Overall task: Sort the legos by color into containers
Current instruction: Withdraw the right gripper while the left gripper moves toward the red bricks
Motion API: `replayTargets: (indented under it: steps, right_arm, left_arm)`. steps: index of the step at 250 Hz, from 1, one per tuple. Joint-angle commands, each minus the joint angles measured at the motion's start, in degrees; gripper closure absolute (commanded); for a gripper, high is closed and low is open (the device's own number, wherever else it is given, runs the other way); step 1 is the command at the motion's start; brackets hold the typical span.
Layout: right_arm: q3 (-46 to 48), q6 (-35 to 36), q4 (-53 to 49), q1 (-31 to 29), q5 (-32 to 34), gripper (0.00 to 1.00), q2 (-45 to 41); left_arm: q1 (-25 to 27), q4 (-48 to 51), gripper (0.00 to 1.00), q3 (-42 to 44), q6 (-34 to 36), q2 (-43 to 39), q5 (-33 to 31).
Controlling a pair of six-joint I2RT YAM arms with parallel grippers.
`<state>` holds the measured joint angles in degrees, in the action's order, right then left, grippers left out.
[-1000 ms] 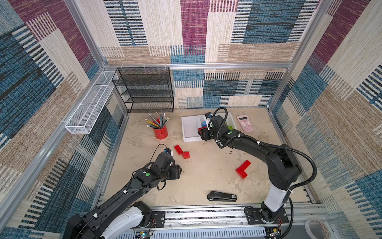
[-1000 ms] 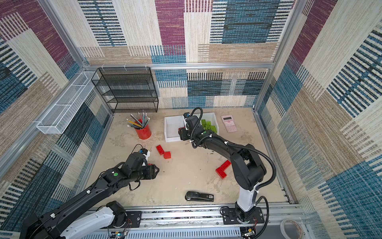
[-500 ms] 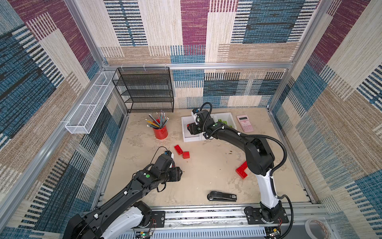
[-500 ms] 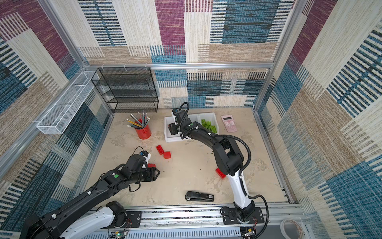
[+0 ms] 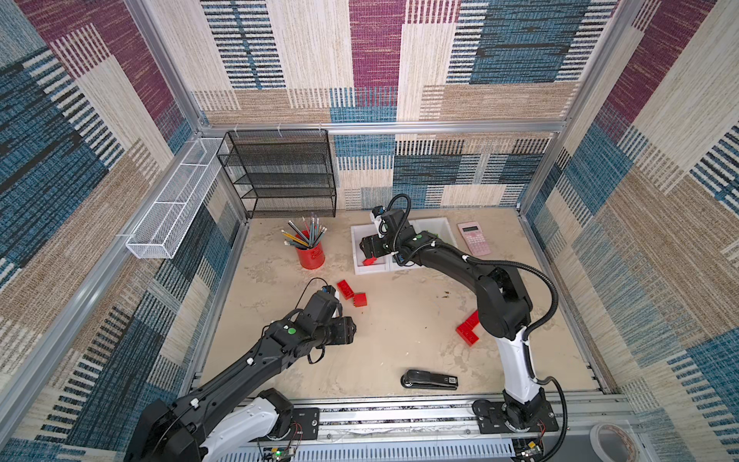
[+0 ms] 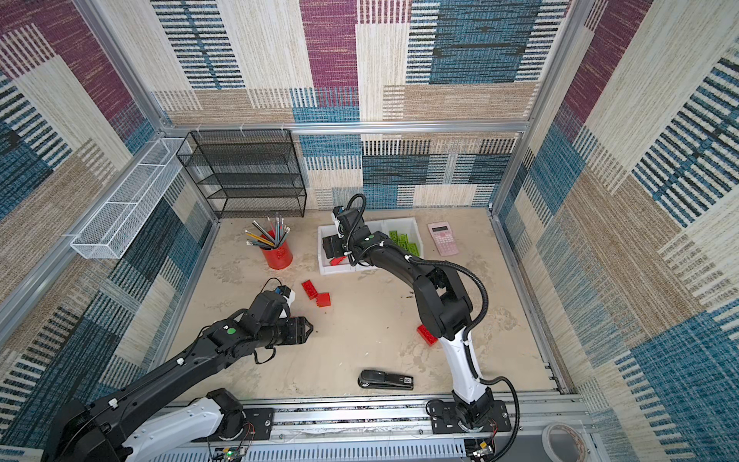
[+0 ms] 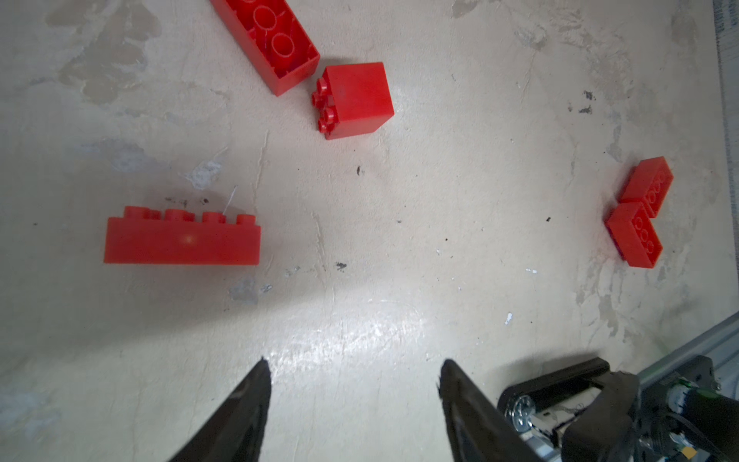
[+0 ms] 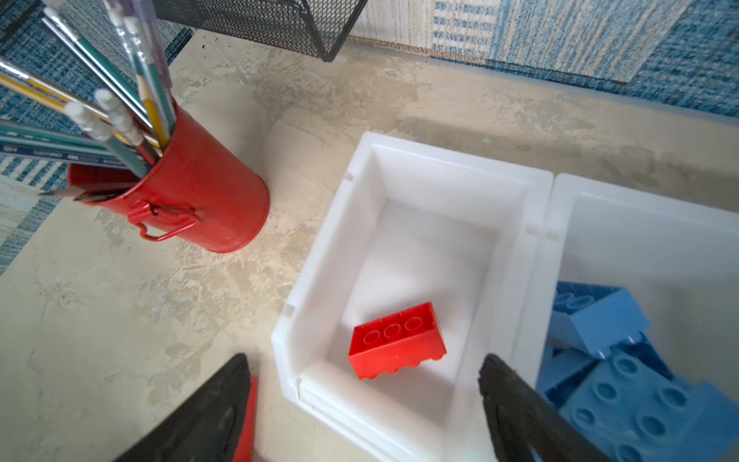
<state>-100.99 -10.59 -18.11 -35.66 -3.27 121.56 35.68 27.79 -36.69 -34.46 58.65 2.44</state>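
My right gripper (image 8: pixel 364 356) hangs open over the leftmost of the white containers (image 8: pixel 320 248), seen in both top views (image 5: pixel 370 254) (image 6: pixel 334 252). A red lego (image 8: pixel 396 340) sits tilted inside that bin, free of the fingers. Blue legos (image 8: pixel 624 380) fill the middle bin and green legos (image 6: pixel 404 242) the right one. My left gripper (image 7: pixel 354 361) is open and empty above the table (image 5: pixel 352 330). Near it lie a long red lego (image 7: pixel 182 240), an upturned red lego (image 7: pixel 266 40) and a small red one (image 7: pixel 354 100). Two more red legos (image 5: pixel 468 330) form an L by the right arm.
A red pencil cup (image 5: pixel 311 256) stands left of the bins, with a black mesh shelf (image 5: pixel 280 172) behind it. A pink calculator (image 5: pixel 474 239) lies right of the bins. A black stapler (image 5: pixel 430 379) sits near the front edge. A white wire tray (image 5: pixel 176 200) hangs on the left wall.
My right gripper swung left along the bins to the leftmost one and opened, and the red lego now lies in that bin. My left gripper opened slightly wider.
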Motion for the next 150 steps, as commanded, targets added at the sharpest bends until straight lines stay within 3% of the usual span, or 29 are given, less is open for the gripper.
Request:
replayTargets:
  steps: [1, 62, 150]
  right_arm:
    - [3.7, 1.1, 3.5, -0.1, 1.2, 0.07, -5.0]
    - [21.7, 0.4, 10.3, 0.2, 1.3, 0.00, -21.0]
    - [47.8, -3.9, 18.1, 0.4, 4.0, 0.01, -45.3]
  left_arm:
    - [0.0, -1.0, 0.31, -2.7, 1.2, 3.1, -1.7]
    - [0.1, -3.0, 0.31, -11.2, 2.9, 17.0, -2.0]
    - [0.2, -4.4, 0.31, -20.2, 1.9, 34.6, -6.3]
